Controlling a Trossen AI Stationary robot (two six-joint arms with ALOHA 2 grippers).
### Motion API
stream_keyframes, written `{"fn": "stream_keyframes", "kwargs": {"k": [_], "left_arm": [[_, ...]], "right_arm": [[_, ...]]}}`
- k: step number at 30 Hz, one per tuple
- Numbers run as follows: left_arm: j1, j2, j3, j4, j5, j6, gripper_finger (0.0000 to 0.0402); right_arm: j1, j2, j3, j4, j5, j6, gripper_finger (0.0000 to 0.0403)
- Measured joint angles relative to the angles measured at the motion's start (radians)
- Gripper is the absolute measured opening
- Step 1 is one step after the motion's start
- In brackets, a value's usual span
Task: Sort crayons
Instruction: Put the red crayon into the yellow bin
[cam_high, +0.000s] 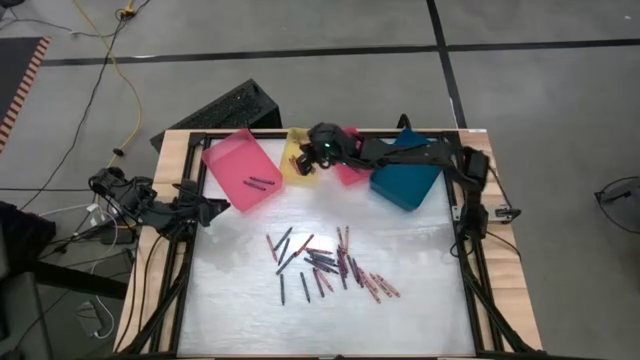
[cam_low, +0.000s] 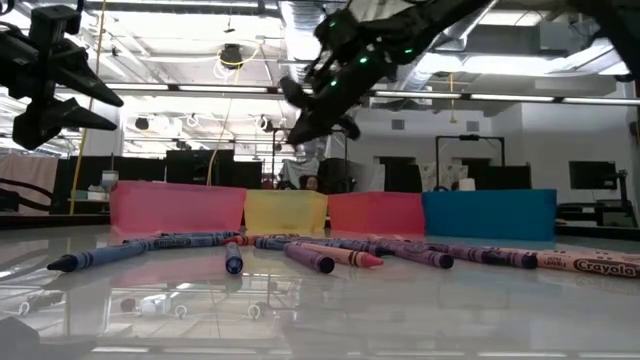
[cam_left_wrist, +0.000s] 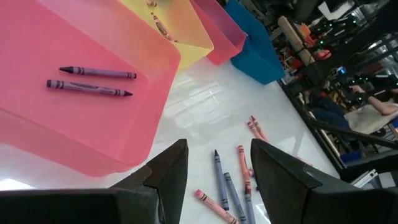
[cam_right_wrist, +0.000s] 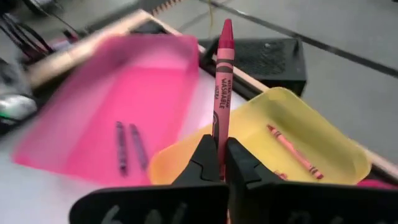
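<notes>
Left gripper (cam_high: 213, 209) sat parked at the table's left edge, beside the pink tray (cam_high: 240, 170), fingers apart, nothing between them. In its wrist view the two dark fingers (cam_left_wrist: 168, 174) framed bare table and a few loose crayons. Pink tray held two purple crayons (cam_left_wrist: 93, 81) lying side by side, nearly parallel.

Next right, the yellow tray (cam_high: 296, 160) was mostly covered from above by the right arm; the right wrist view showed at least one orange-pink crayon (cam_right_wrist: 292, 149) in it, and another partly cut off behind the fingers. Right gripper (cam_right_wrist: 221, 163) hovered over the yellow tray's near wall, fingers pinched together on a red crayon (cam_right_wrist: 222, 87) standing upright, its lower end hidden between the fingers. Label partly readable, "washable".

Red tray (cam_low: 375, 212) was largely hidden under the arm in the high view and clear only from table level. Blue tray (cam_high: 405, 180) was rightmost; contents could not be made out.

Main pile of crayons (cam_high: 330, 265) lay scattered mid-table, well apart from the trays; overlapping sticks, individual colours hard to separate from above.
</notes>
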Motion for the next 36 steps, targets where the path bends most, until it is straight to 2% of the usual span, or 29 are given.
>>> {"fn": "stream_keyframes", "kwargs": {"k": [8,13,18,27,36], "left_arm": [[0.0,0.0,0.0,-0.001,0.0,-0.002,0.0165],[0.0,0.0,0.0,-0.002,0.0,-0.002,0.0165],[0.0,0.0,0.0,-0.001,0.001,0.0,0.0165],[0.0,0.0,0.0,-0.003,0.001,0.0,0.0165],[0.0,0.0,0.0,-0.003,0.001,0.001,0.0165]], "right_arm": [[-0.013,0.199,0.263,-0.248,0.006,-0.051,0.0002],[-0.02,0.279,0.353,-0.366,0.008,-0.009,0.0002],[-0.025,0.331,0.383,-0.441,0.007,0.058,0.0002],[-0.03,0.334,0.387,-0.475,0.008,0.073,0.0004],[-0.031,0.334,0.387,-0.481,0.007,0.073,0.0059]]}}
